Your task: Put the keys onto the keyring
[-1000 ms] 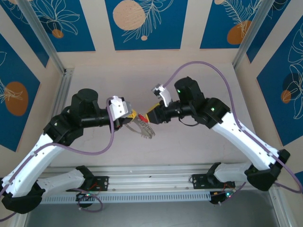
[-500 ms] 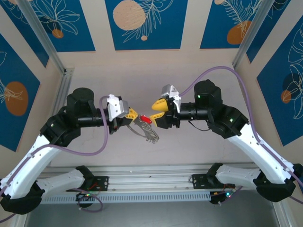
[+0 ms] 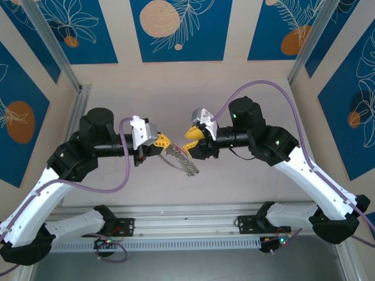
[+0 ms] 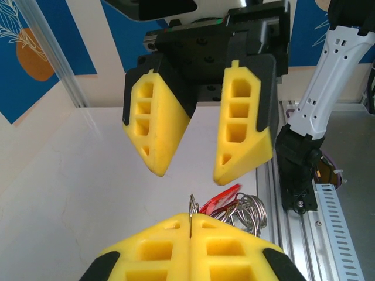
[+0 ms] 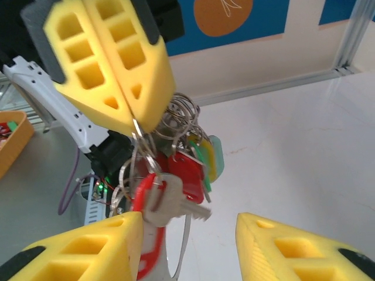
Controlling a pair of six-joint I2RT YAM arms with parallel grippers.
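My left gripper (image 3: pixel 165 142) (image 4: pixel 191 218) is shut on the thin silver keyring (image 4: pixel 193 205), which hangs down from it above the table (image 3: pixel 185 163). A bunch of keys (image 5: pixel 190 170) dangles from the ring: a red head, green and yellow heads behind it, and a plain silver key (image 5: pixel 173 203) on a red loop. My right gripper (image 3: pixel 192 140) (image 5: pixel 190 221) faces the left one, open, its fingers (image 4: pixel 155 134) on either side just below the bunch. The silver key hangs close by its left pad (image 5: pixel 88 249).
The pale table (image 3: pixel 234 175) lies below both arms. An aluminium rail (image 3: pixel 193 225) runs along the near edge by the arm bases. An orange bin (image 5: pixel 9 137) stands off the table's side. Blue patterned wall panels (image 3: pixel 181 29) close off the back.
My right gripper drew back to the right from the bunch, then came in again towards it. My left gripper has kept the ring and barely moved.
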